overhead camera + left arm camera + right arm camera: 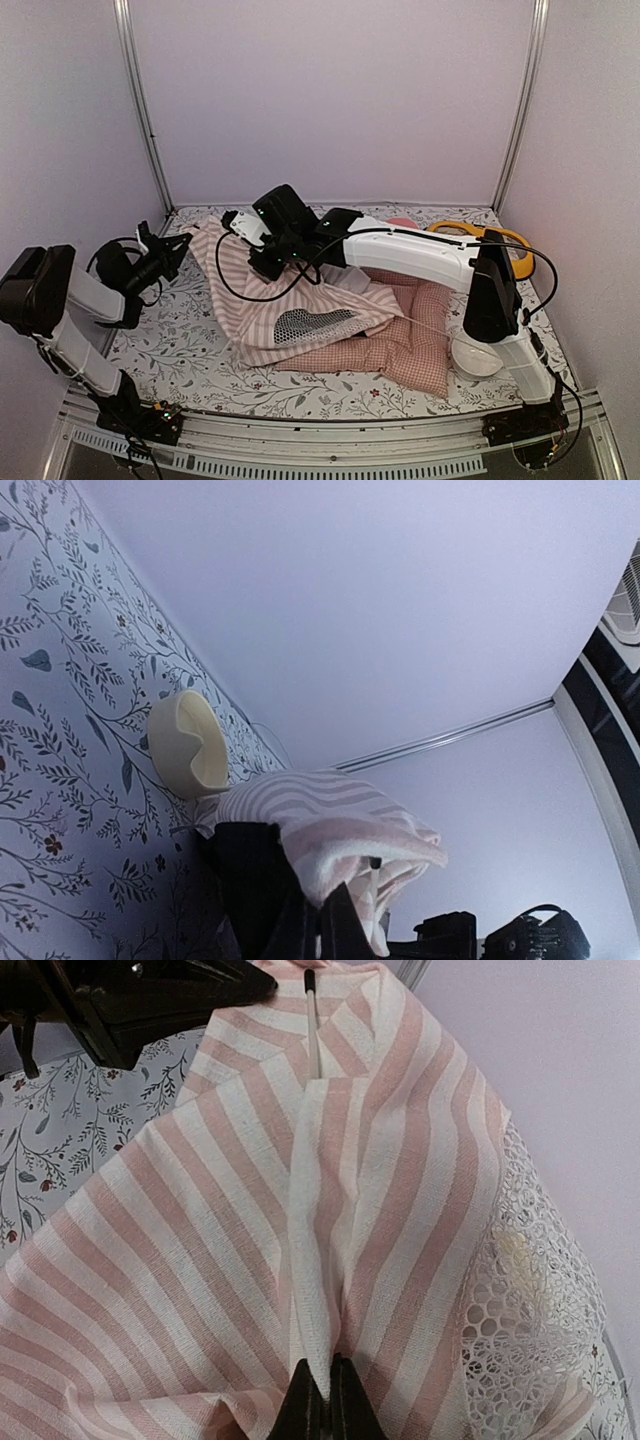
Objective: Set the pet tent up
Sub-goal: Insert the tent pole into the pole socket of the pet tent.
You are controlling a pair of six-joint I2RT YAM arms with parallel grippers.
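**Tent held up by cloth alone at two points**

The pet tent (262, 300) is collapsed at the middle of the table (170, 345). Its striped fabric runs out toward 9 o'clock, and its 4 o'clock side is draped over a checked cushion (405, 352). The black mesh window (305, 322) faces up, so nothing stands yet.

The left gripper (180, 243) is at the tent's 9 o'clock edge, and its wrist view shows its jaws pressed on a fold of striped cloth. The right gripper (238, 222) is near the 11 o'clock corner. Its jaws are pinched on a ridge of the same fabric, and a thin white pole (312, 1030) pokes from the seam beyond them.

The main risk I see is that both grips seem to hold fabric and not the frame:
- Lifting or spreading could let the cloth slide out of the jaws.
- The pull could strain the seam while the poles stay slack, or push the pole further out of its sleeve.
- The sheer curtain could snag.
- Since the tent overlaps the cushion, a hard pull toward 9 o'clock may drag the cushion along.
- A sweep of the right arm could knock the white bowl (476, 357) at 4 o'clock.
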